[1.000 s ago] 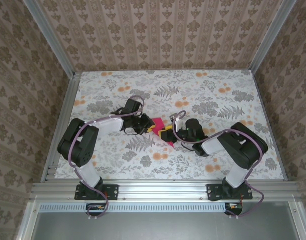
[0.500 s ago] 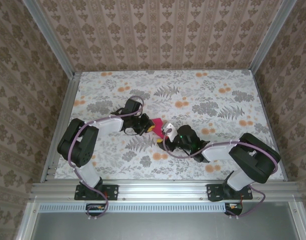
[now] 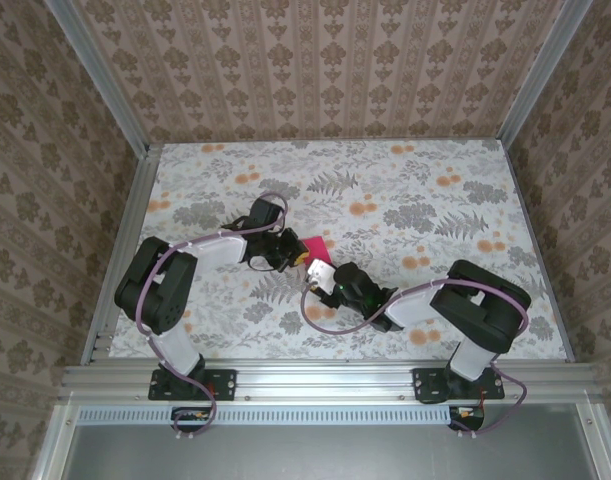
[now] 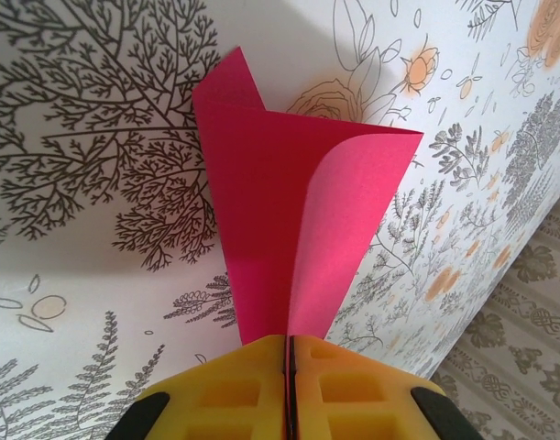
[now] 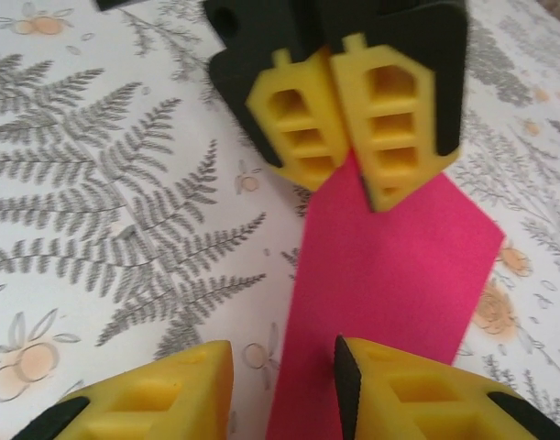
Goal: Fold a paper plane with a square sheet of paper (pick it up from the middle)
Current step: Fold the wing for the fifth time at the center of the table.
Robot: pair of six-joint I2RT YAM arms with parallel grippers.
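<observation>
The square sheet of paper (image 4: pixel 289 211), bright magenta-pink, is folded over on itself, one flap curling up off the other. My left gripper (image 4: pixel 290 341) is shut on its narrow end, yellow pads pressed together on the fold. In the right wrist view the sheet (image 5: pixel 389 257) is held up off the cloth, with the left gripper (image 5: pixel 353 119) clamped on its far end. My right gripper (image 5: pixel 281 367) is open at the near end, and the sheet's left edge lies between its fingers. From above, the sheet (image 3: pixel 314 245) pokes out between the left gripper (image 3: pixel 288 253) and the right gripper (image 3: pixel 319 274). The paper plane is out of view.
The floral tablecloth (image 3: pixel 405 190) covers the table, with free room at the far side and to the right. Aluminium rails (image 3: pixel 125 240) and patterned walls close in the left, right and far sides. Both arms meet near the middle.
The right gripper has moved nearer along the sheet, and its jaws have narrowed. The right arm's elbow swung. The left gripper stayed shut on the sheet.
</observation>
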